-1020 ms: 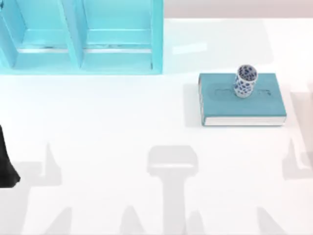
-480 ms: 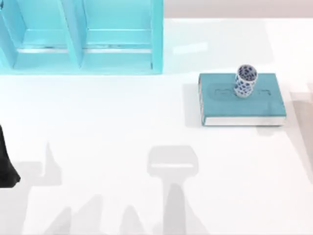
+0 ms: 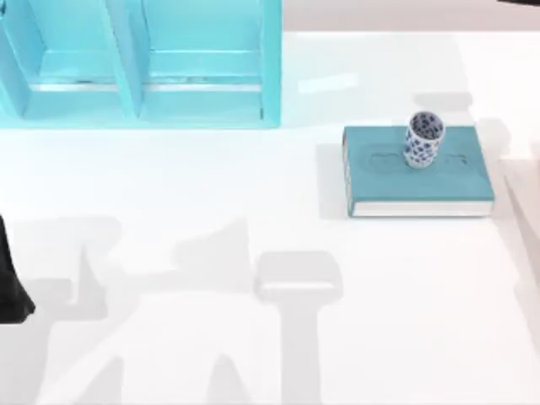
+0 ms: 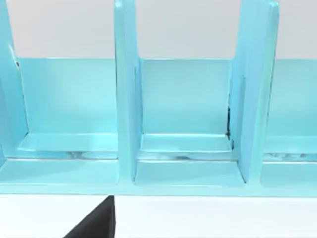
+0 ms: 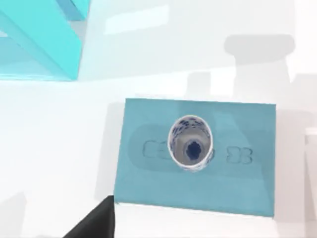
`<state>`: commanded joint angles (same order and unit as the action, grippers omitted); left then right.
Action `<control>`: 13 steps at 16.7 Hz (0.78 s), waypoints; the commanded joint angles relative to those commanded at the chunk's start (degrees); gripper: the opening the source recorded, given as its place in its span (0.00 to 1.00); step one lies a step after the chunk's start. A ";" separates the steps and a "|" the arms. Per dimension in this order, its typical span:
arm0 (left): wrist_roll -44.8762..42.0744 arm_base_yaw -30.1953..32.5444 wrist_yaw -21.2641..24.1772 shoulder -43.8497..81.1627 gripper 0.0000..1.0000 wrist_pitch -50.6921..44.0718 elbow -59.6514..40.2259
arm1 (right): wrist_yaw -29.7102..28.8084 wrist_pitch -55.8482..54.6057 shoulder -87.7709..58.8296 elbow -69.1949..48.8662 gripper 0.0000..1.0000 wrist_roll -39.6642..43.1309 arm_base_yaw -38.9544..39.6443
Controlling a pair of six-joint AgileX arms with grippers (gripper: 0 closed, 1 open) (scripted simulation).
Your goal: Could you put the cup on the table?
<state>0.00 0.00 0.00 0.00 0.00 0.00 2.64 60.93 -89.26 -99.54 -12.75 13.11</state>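
Observation:
The cup, small, white with blue speckles, stands upright on a teal book at the right of the table. The right wrist view looks straight down into the cup, which sits near the middle of the book's cover; the right arm hangs above it, apart from it. A dark part of my right gripper shows at that view's edge. My left arm is parked at the table's left edge.
A turquoise shelf unit with open compartments stands at the back left, and the left wrist view faces it. Bare white tabletop lies in front of the book and across the middle.
The cup and book have not moved. The arm shadows on the table have shifted, and one now lies at the far side beside the book.

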 joint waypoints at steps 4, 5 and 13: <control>0.00 0.00 0.00 0.00 1.00 0.00 0.00 | -1.24 13.40 -19.88 -20.30 1.00 -2.00 1.32; 0.00 0.00 0.00 0.00 1.00 0.00 0.00 | -1.61 16.45 -24.37 -24.73 1.00 -2.41 1.56; 0.00 0.00 0.00 0.00 1.00 0.00 0.00 | -4.08 32.00 -46.92 -45.54 1.00 -4.19 2.57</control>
<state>0.00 0.00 0.00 0.00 0.00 0.00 -1.44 92.93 -136.17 -145.09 -16.94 15.67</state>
